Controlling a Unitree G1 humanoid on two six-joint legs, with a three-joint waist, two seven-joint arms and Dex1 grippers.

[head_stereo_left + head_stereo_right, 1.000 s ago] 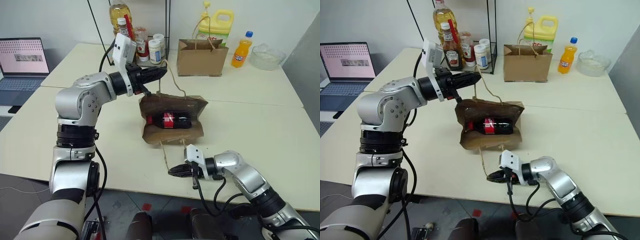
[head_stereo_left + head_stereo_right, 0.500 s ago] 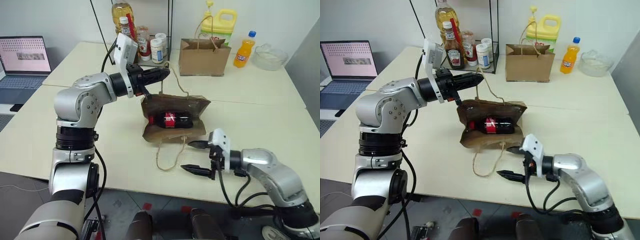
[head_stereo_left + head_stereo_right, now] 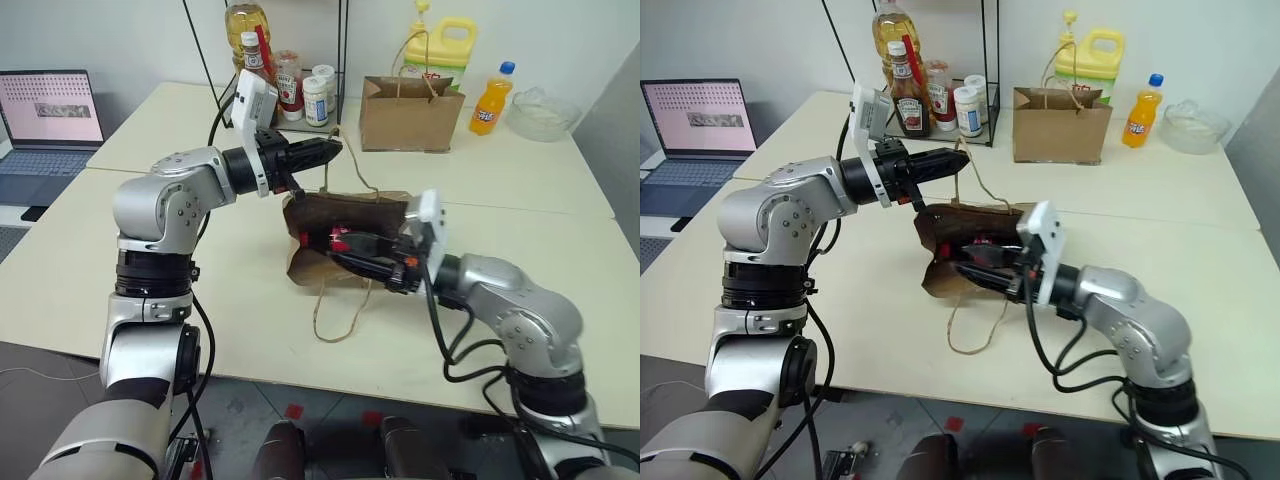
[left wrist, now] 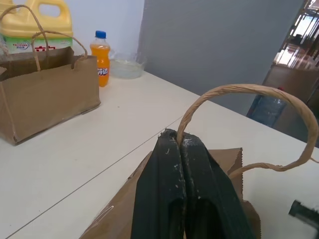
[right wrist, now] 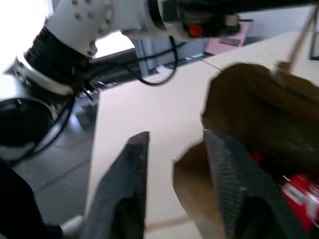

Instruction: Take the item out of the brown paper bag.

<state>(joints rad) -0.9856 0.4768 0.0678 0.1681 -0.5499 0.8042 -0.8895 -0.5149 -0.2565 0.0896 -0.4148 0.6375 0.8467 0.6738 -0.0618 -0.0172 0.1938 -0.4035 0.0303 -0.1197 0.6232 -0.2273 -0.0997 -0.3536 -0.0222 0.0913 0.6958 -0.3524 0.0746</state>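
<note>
Head views: we hold the brown paper bag [image 3: 345,240] open on the bench [image 3: 560,260] by its handle [image 4: 249,107]; the cola bottle [image 3: 345,241] lies inside. We should enter the mouth straight and grip the bottle's body without snagging paper. The right gripper [image 3: 350,252] points level at the mouth.

Left wrist view: the left gripper [image 4: 181,144] is clamped on the handle.

Right wrist view: the right fingers [image 5: 132,164] stand apart, holding nothing.
</note>
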